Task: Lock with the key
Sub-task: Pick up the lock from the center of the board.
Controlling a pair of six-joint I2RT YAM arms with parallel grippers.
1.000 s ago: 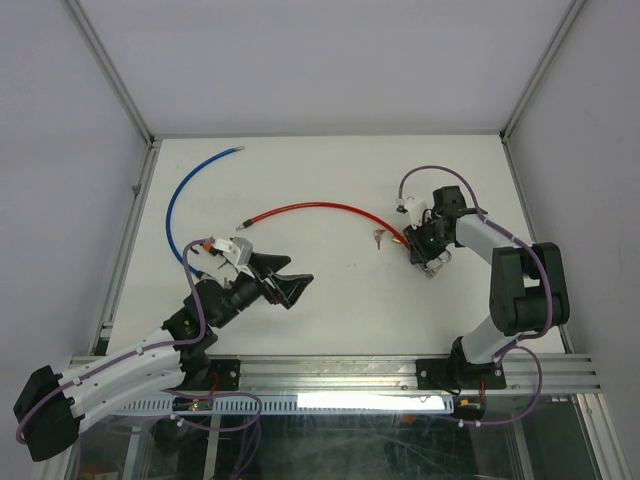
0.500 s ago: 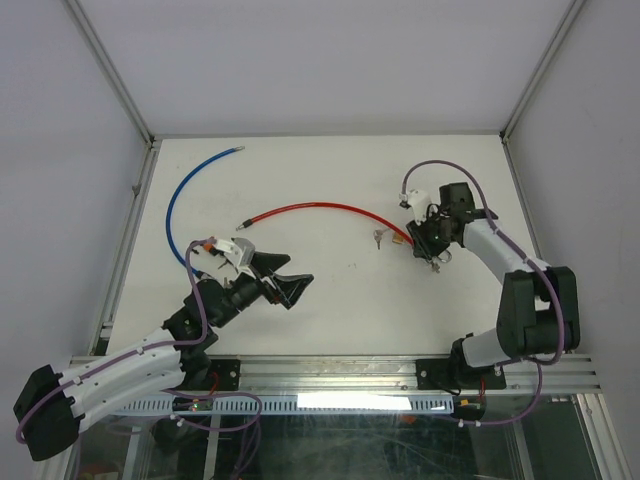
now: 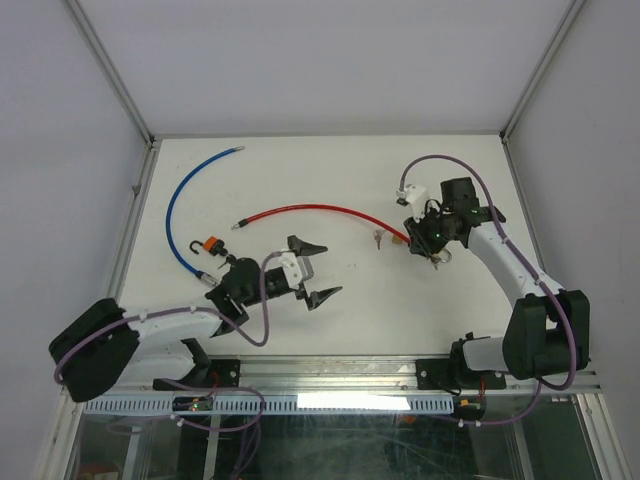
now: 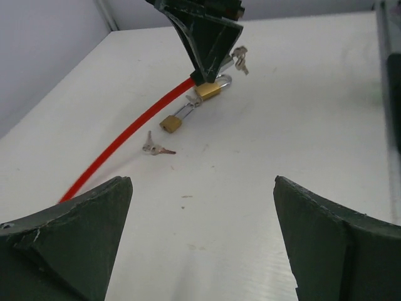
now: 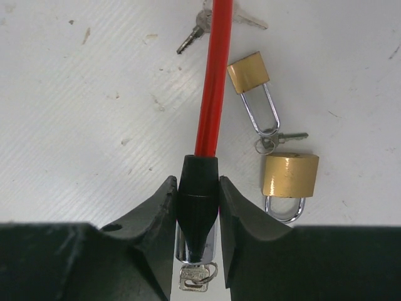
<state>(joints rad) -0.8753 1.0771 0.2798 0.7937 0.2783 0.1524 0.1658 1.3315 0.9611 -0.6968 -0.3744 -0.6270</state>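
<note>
Top external view: the left gripper (image 3: 330, 269), jaws wide and empty, has swung from lower left toward frame centre. The right gripper (image 3: 432, 243), centre right, stays clamped on the lock head (image 5: 198, 194) of the red cable (image 3: 320, 208), key (image 5: 195, 278) inserted. This is probably an approach to turn it.

A blue cable (image 3: 168, 215) curves over the white counter (image 3: 340, 170) at about ten o'clock. An orange-and-black lock piece (image 3: 212, 243) lies just inside its lower bend, at nine o'clock.

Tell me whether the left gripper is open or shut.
Open. The left gripper shows both fingers wide apart, with nothing held between them.
</note>
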